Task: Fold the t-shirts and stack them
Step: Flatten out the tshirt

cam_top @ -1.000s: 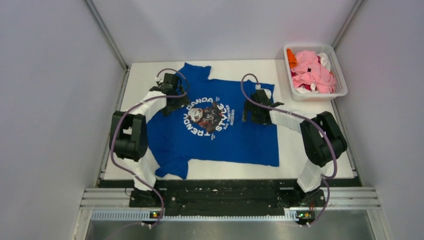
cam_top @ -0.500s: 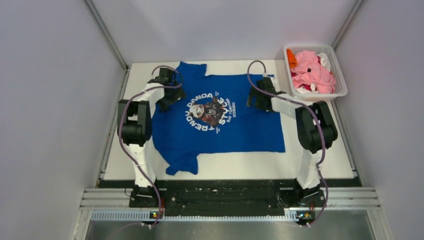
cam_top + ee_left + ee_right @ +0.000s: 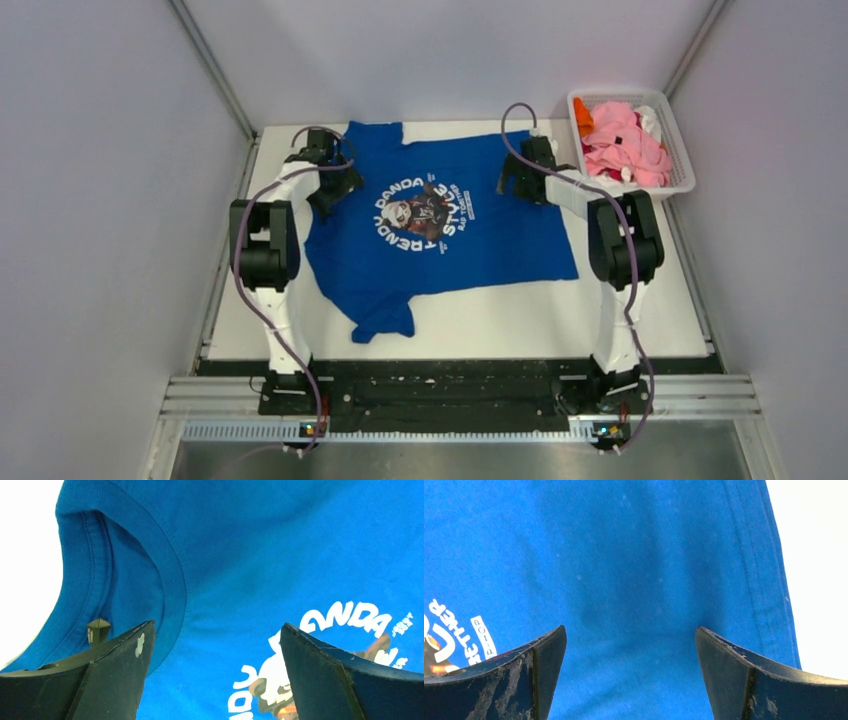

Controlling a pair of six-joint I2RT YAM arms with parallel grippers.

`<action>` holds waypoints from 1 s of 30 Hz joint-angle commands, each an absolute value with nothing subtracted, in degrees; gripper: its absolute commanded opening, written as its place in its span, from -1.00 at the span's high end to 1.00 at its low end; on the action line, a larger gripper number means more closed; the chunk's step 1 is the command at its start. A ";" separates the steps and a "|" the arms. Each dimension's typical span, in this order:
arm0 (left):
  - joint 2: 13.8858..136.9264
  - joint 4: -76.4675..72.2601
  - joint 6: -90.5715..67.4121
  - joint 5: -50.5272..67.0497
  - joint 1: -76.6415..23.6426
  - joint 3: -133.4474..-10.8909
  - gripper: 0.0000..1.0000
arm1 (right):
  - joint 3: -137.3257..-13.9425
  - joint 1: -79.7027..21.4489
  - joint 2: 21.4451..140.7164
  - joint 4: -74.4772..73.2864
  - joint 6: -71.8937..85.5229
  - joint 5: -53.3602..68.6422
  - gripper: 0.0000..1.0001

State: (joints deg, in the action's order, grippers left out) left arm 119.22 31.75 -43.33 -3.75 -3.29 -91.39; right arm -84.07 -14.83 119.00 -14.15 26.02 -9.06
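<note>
The royal blue t-shirt (image 3: 440, 250) lies spread flat on the white table (image 3: 500, 325), its round panda print (image 3: 420, 210) facing up. My left gripper (image 3: 330, 185) is open, low over the shirt by the collar (image 3: 170, 570), with the print (image 3: 280, 680) showing between its fingers. My right gripper (image 3: 522, 178) is open over the shirt's plain part near the hem (image 3: 769, 580). In the wrist views the right gripper (image 3: 630, 628) has only flat blue cloth between its fingers. Pink t-shirts (image 3: 625, 145) and an orange one (image 3: 583, 115) are heaped in the basket.
The white lattice basket (image 3: 684, 160) stands at the table's far right corner, close to my right arm. Grey walls close in both sides and the back. One sleeve (image 3: 385, 320) of the blue shirt is bunched toward the near edge.
Both arms have reached farther from their bases, and the blue shirt has slid with them toward the far side of the table, turning slightly. Both grippers stay open.
</note>
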 commanded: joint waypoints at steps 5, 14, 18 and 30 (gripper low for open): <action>97.71 31.83 -40.16 -0.26 -5.32 -78.52 -0.98 | -74.28 -19.75 98.73 -13.30 18.46 -2.21 -0.97; 78.20 26.20 -42.04 10.13 -5.49 -51.37 -0.98 | -55.92 -53.02 88.91 5.50 8.20 8.29 -0.87; 76.16 23.96 -43.23 12.04 -5.62 -45.61 -0.98 | -61.12 -61.00 95.69 1.95 7.22 8.35 -0.48; 77.28 23.29 -43.29 7.85 -5.62 -40.85 -0.98 | -64.96 -66.69 107.20 1.14 8.59 3.02 -0.11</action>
State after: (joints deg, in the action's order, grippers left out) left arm 77.49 25.87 -43.20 9.34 -5.61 -41.04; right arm -61.34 -65.65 105.71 0.08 8.54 4.95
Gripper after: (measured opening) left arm 0.991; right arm 0.591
